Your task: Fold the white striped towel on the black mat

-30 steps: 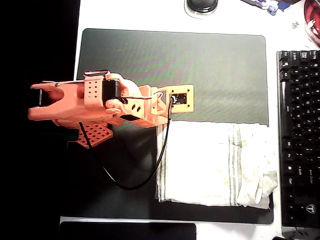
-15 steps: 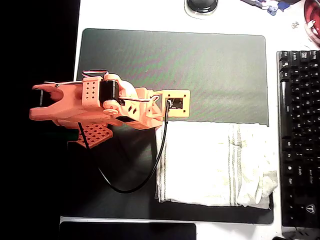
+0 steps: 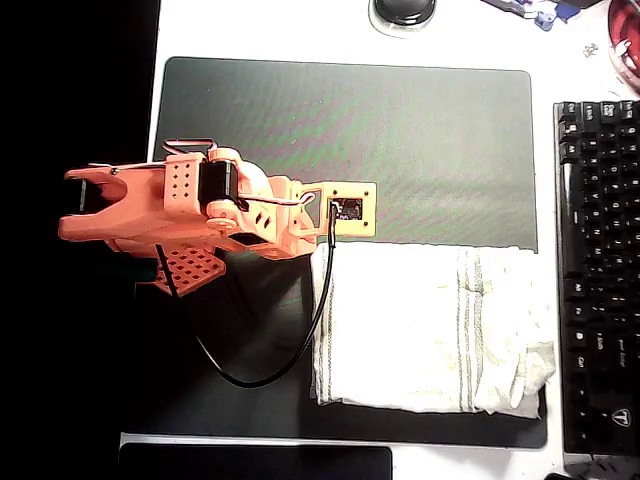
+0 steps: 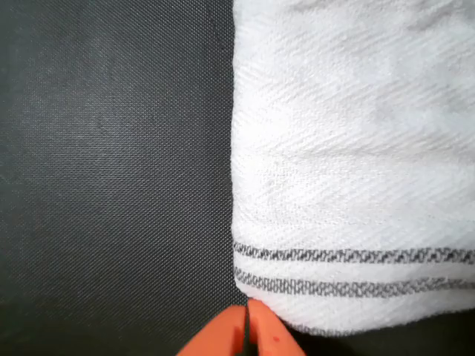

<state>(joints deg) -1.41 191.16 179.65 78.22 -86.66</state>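
The white striped towel (image 3: 430,330) lies folded on the lower right part of the black mat (image 3: 350,120), with a rumpled right end. My orange arm (image 3: 200,210) reaches in from the left, and its wrist camera mount (image 3: 345,208) sits just above the towel's upper left corner. In the wrist view the towel (image 4: 349,148) shows its corner with thin grey stripes on the mat (image 4: 111,170). My gripper (image 4: 246,330) is shut, fingertips pressed together right at that corner's edge, with no cloth seen between them.
A black keyboard (image 3: 598,270) runs along the mat's right side. A round dark object (image 3: 403,10) sits beyond the mat's far edge. A black cable (image 3: 270,360) loops from the arm over the mat's left half. A dark flat object (image 3: 255,462) lies below the mat.
The arm's wrist has drawn back a little to the left and down in the overhead view. The towel has not moved.
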